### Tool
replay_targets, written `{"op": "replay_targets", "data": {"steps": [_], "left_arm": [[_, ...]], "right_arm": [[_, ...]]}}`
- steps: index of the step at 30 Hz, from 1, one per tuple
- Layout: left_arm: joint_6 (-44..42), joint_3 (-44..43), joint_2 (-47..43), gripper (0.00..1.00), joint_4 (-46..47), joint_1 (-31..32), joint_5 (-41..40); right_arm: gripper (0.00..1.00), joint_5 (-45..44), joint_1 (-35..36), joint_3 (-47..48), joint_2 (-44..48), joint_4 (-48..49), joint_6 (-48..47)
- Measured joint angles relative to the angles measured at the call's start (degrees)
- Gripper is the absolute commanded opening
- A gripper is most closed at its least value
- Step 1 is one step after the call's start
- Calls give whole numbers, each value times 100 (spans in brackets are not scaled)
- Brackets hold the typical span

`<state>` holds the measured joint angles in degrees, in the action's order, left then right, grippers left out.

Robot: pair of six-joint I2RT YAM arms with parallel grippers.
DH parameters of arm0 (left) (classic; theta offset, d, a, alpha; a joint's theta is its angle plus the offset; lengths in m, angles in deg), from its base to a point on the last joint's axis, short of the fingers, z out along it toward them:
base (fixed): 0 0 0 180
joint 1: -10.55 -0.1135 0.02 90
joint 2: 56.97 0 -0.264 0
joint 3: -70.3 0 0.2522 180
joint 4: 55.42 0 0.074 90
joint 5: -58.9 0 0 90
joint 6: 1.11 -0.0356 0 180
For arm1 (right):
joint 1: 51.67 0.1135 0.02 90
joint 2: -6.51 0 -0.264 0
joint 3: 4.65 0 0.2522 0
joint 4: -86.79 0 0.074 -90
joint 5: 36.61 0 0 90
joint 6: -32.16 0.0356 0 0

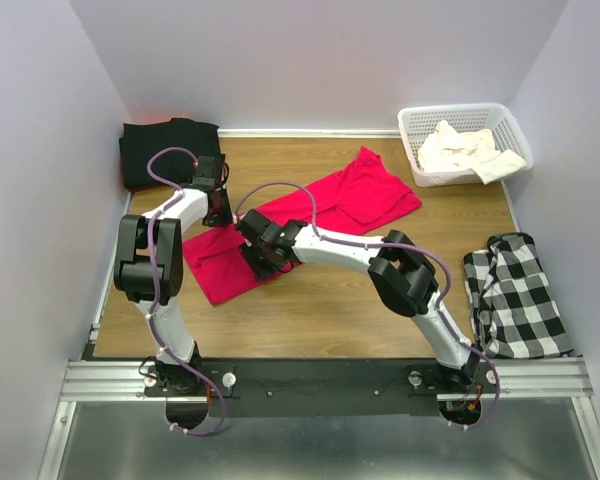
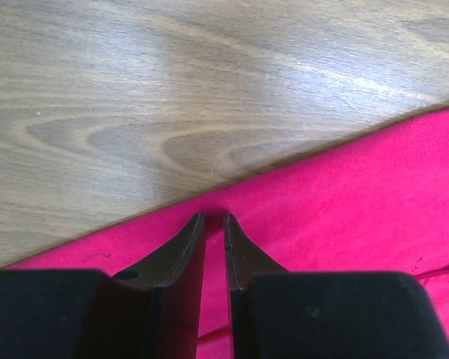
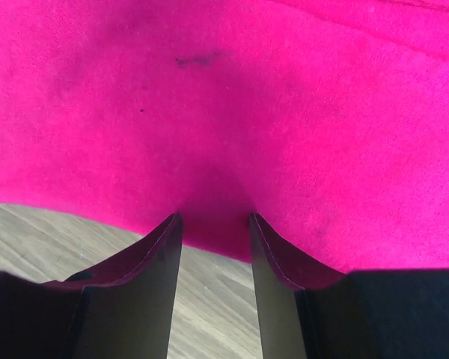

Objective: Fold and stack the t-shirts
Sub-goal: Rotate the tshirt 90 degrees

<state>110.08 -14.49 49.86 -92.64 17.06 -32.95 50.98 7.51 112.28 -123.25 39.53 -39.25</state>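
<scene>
The crimson-red t-shirt point(image 1: 330, 205) lies spread diagonally across the middle of the table. My left gripper point(image 1: 218, 213) is down on its far-left edge. In the left wrist view the gripper point(image 2: 213, 218) is nearly closed, pinching the red t-shirt point(image 2: 344, 202) right at its hem. My right gripper point(image 1: 264, 258) is at the shirt's near edge. In the right wrist view the gripper point(image 3: 215, 218) is open, its tips straddling the edge of the red t-shirt point(image 3: 232, 112). The black t-shirt point(image 1: 168, 150) lies folded in the back left corner. The cream-white t-shirt point(image 1: 465, 150) lies crumpled in the basket.
A white lattice basket point(image 1: 420, 122) stands at the back right. A black-and-white checked cloth point(image 1: 515, 295) lies at the right edge. Bare wood point(image 1: 330, 310) shows in front of the red shirt. Walls close in the table on the left, back and right.
</scene>
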Motion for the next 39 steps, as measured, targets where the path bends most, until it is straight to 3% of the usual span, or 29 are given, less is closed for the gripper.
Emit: {"op": "replay_targets", "data": {"steps": [7,16,27,33,39], "left_arm": [[-9,-96,2,24,-76,0,-133],[-33,-664,2,24,-234,0,-197],[-55,-739,2,24,-138,170,170],[-68,-866,90,24,-22,837,428],[-195,-1488,448,24,118,1930,706]], "right_arm": [[49,-2,2,-378,175,363,-15],[49,-98,2,-2361,1495,557,-24],[46,-109,0,-4395,3195,-267,389],[47,-197,2,-4850,4166,-925,920],[50,-1185,2,-4750,5300,-1082,1869]]}}
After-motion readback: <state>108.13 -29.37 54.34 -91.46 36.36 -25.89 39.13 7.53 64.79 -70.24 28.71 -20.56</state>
